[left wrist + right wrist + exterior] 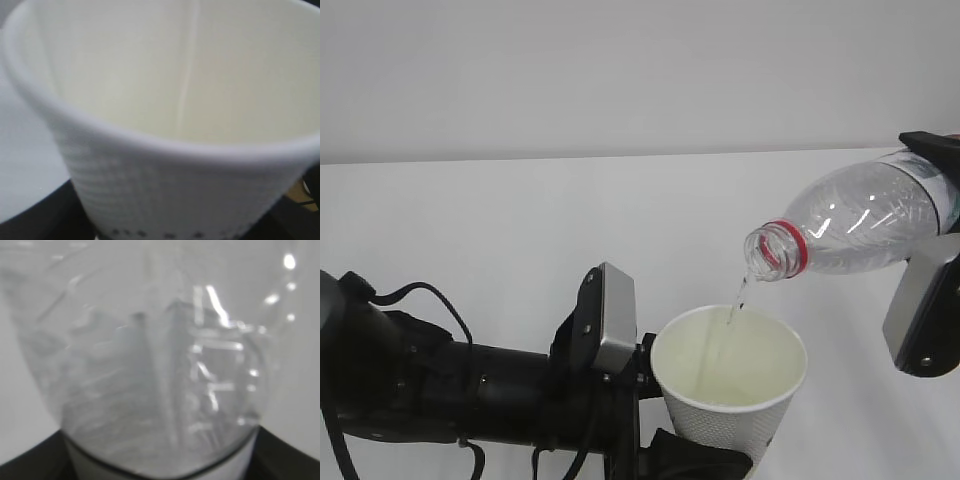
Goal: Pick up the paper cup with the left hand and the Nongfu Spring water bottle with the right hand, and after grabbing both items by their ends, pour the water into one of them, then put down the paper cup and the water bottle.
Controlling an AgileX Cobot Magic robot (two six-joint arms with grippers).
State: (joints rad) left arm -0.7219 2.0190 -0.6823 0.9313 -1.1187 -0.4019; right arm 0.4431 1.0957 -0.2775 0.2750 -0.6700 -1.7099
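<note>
The paper cup (730,385) is the landmark here: it sits upright and lifted, low and just right of centre in the exterior view, its round rim fully open to the air above. The left hand (650,400) reaches in from the left of the cup and grips it around its lower side; its fingers are parted to the cup's width and closed against the wall, though the contact itself is mostly hidden below the frame edge. In the left wrist view the cup (175,125) fills the frame, blurred, with a textured outer wall and a row of dark print near its base.

Above and to the right of the cup, the Nongfu Spring water bottle (850,225) is tilted neck-down toward the cup, its red neck ring and uncapped mouth just over the rim's right half without touching it. A thin stream of the water (738,298) falls from the mouth into the cup. The right hand (930,250) holds the bottle's far end at the right frame edge, fingers spread to the bottle's width around it. In the right wrist view the bottle (150,365) is a blur of clear ribbed plastic.

The white counter (500,220) lies bare behind and to the left of the cup.
</note>
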